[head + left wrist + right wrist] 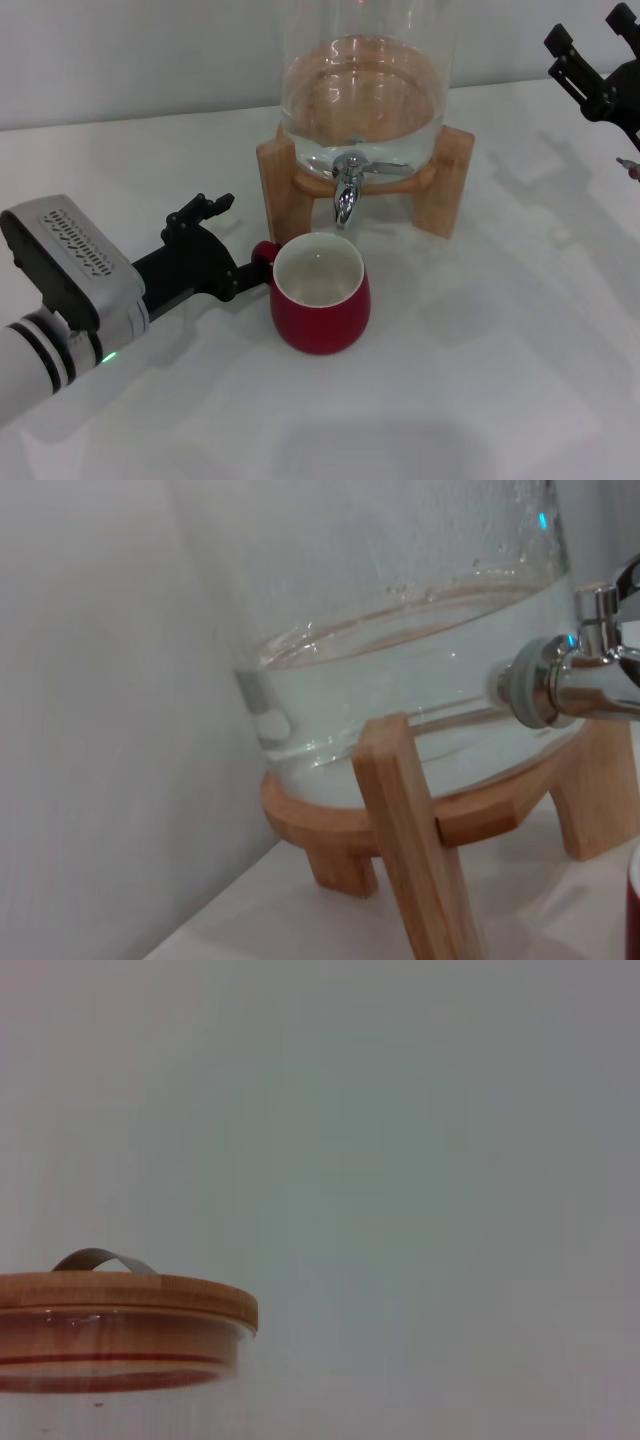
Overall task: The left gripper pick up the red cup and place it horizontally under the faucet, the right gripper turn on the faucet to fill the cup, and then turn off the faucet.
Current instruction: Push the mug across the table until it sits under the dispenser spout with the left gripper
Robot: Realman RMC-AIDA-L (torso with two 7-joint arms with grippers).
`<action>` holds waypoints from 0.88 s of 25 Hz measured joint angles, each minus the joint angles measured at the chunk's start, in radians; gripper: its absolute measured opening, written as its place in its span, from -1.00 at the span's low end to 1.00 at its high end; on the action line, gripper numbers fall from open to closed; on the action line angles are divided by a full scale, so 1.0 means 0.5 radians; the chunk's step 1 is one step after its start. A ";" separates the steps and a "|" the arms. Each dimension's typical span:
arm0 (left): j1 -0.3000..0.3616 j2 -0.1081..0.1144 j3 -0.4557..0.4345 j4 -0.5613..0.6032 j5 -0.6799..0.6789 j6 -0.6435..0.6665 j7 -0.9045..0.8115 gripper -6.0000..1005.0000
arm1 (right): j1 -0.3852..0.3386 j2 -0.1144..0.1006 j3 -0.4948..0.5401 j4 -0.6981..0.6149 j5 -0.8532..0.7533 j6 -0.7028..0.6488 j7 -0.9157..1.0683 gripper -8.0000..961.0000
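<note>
Cup: your one red cup (320,293) stands upright on the bench (480,380), just below and in front of the single faucet (347,187).
Left pincer (243,265): at the cup's handle; open, not gripping it.
Right pincer (590,72): raised far right, fingers spread, holding nothing.
Risk: withdraw carelessly and you could knock the cup.
Count: one dispenser (362,90), two pincers.

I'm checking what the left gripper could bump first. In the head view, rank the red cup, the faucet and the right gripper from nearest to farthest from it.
1. The red cup: right beside the left gripper, whose fingers are at its handle.
2. The faucet: behind the cup, on the glass dispenser.
3. The right gripper: raised at the far right edge.
</note>
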 joint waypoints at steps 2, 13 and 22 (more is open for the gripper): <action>0.008 0.000 0.001 0.000 0.001 0.000 0.000 0.73 | 0.000 0.000 0.000 0.000 0.000 0.000 0.002 0.78; 0.037 0.000 0.002 0.001 0.004 0.001 0.001 0.73 | -0.001 0.000 -0.010 0.000 0.000 0.000 0.003 0.78; 0.079 -0.003 0.002 -0.005 0.004 0.001 0.004 0.73 | 0.000 -0.002 -0.016 0.000 0.000 0.000 0.003 0.78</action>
